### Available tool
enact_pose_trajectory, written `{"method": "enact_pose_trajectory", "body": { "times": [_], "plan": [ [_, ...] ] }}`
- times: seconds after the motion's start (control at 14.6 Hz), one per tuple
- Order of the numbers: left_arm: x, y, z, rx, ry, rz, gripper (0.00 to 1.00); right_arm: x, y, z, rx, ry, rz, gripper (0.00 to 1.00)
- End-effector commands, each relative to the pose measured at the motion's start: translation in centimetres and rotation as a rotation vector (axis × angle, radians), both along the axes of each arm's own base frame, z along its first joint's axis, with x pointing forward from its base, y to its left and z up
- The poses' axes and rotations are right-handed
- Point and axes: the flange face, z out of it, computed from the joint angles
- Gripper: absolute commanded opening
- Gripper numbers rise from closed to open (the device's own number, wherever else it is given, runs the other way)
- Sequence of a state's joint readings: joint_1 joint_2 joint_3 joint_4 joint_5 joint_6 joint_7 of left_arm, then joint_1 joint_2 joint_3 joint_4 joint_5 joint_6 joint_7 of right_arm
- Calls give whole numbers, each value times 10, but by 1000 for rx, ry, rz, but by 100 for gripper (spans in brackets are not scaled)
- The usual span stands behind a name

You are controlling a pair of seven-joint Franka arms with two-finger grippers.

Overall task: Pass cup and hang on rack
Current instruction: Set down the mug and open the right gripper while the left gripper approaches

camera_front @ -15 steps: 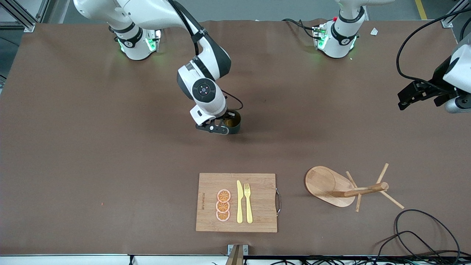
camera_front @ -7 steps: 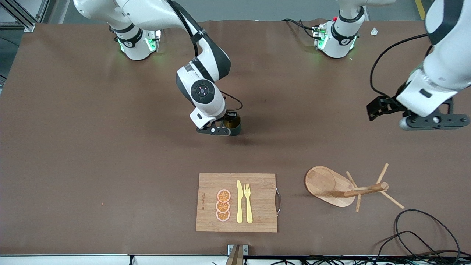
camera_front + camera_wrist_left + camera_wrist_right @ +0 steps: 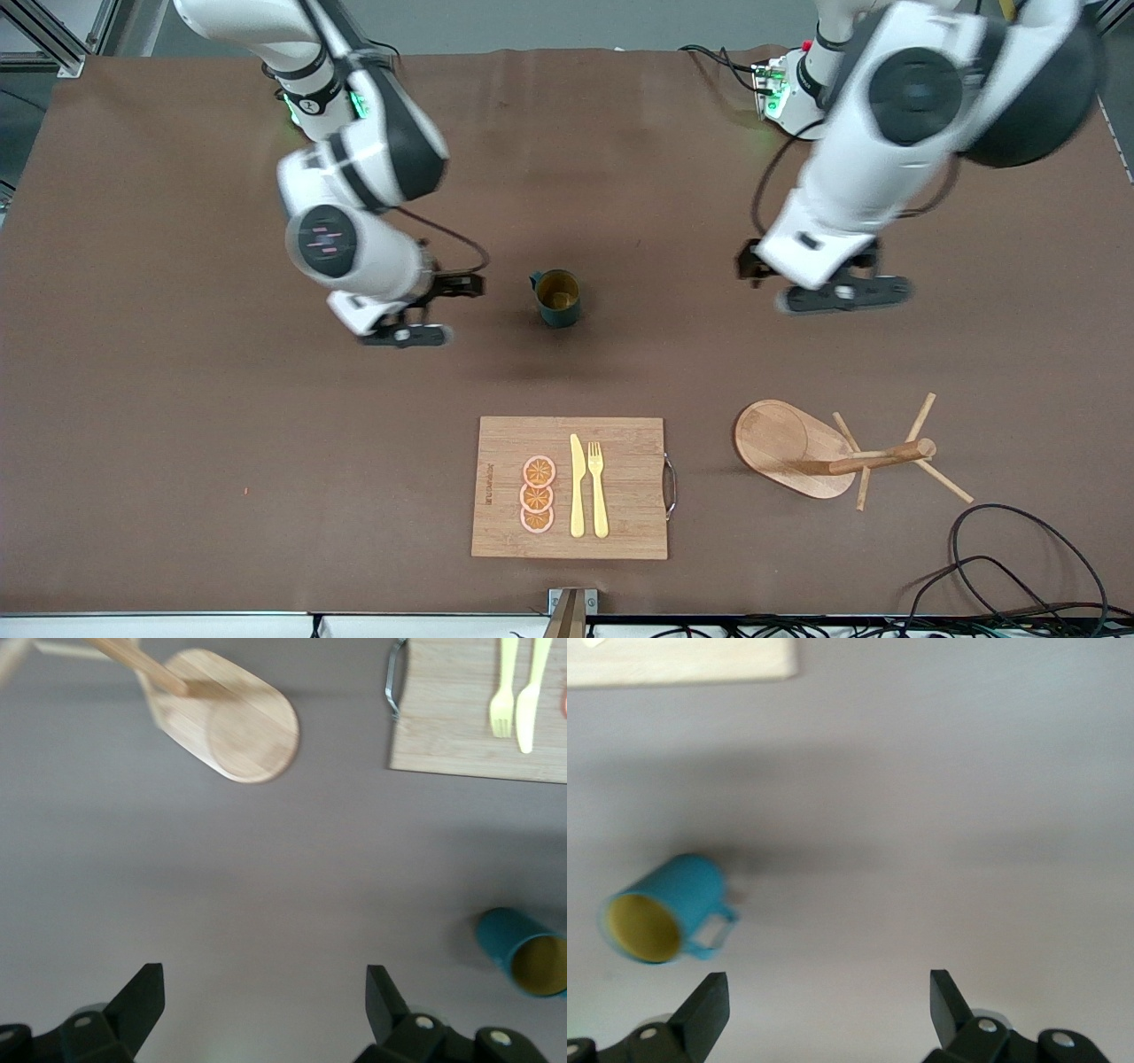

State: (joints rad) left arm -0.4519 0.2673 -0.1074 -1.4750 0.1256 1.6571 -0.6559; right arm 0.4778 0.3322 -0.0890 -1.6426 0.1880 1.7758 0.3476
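Observation:
The dark teal cup (image 3: pixel 557 298) with its yellow inside stands upright and free on the brown table's middle. My right gripper (image 3: pixel 432 307) is open and empty over bare table beside the cup, toward the right arm's end; the right wrist view shows the cup (image 3: pixel 664 908) off to one side of its spread fingers (image 3: pixel 709 1001). My left gripper (image 3: pixel 790 282) is open and empty over bare table toward the left arm's end. The left wrist view shows the cup (image 3: pixel 524 952) and the rack (image 3: pixel 239 722). The wooden rack (image 3: pixel 775 439) is nearer the front camera than the left gripper.
A wooden cutting board (image 3: pixel 620 487) with a yellow knife, a fork and orange slices lies near the front edge, beside the rack. Black cables (image 3: pixel 1019 567) loop at the front corner toward the left arm's end.
My right gripper has let go of the cup and drawn away toward the right arm's end. The left arm has swung in from the table's edge toward the cup.

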Motion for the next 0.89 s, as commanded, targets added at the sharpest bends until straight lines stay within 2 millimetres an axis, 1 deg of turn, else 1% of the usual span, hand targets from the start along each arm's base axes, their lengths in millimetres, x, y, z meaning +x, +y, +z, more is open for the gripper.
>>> {"method": "enact_pose_trajectory", "body": {
  "times": [0.0, 0.07, 0.14, 0.21, 0.27, 0.34, 0.41, 0.48, 0.55, 0.62, 0.69, 0.75, 0.82],
  "plan": [
    [-29, -85, -53, 116, -72, 41, 100, 6, -72, 28, -29, -24, 77, 100],
    [-41, -112, -79, 167, -98, 36, 100, 11, -103, 37, -18, -26, 82, 100],
    [-46, -133, -99, 183, -134, 40, 100, 15, -131, 44, -8, -27, 76, 100],
    [-57, -158, -123, 182, -153, 56, 100, 18, -158, 52, -5, -30, 61, 100],
    [-66, -177, -140, 173, -171, 67, 100, 21, -182, 62, -14, -46, 53, 100],
    [-73, -194, -153, 166, -195, 66, 100, 24, -203, 72, -29, -59, 42, 100],
    [-85, -214, -168, 204, -238, 16, 100, 30, -224, 90, -39, -82, 22, 100],
    [-102, -233, -176, 241, -296, -29, 100, 33, -246, 103, -37, -90, -3, 100],
    [-109, -240, -177, 238, -335, 13, 100, 35, -267, 115, -35, -100, -15, 100],
    [-110, -250, -178, 208, -355, 73, 100, 36, -278, 124, -33, -117, -10, 100],
    [-119, -268, -177, 181, -372, 94, 100, 36, -289, 130, -31, -123, -13, 100],
    [-135, -286, -182, 165, -388, 105, 100, 34, -293, 136, -35, -115, -19, 100],
    [-146, -295, -188, 158, -400, 140, 100, 33, -296, 141, -44, -113, -19, 100]
  ]
}}
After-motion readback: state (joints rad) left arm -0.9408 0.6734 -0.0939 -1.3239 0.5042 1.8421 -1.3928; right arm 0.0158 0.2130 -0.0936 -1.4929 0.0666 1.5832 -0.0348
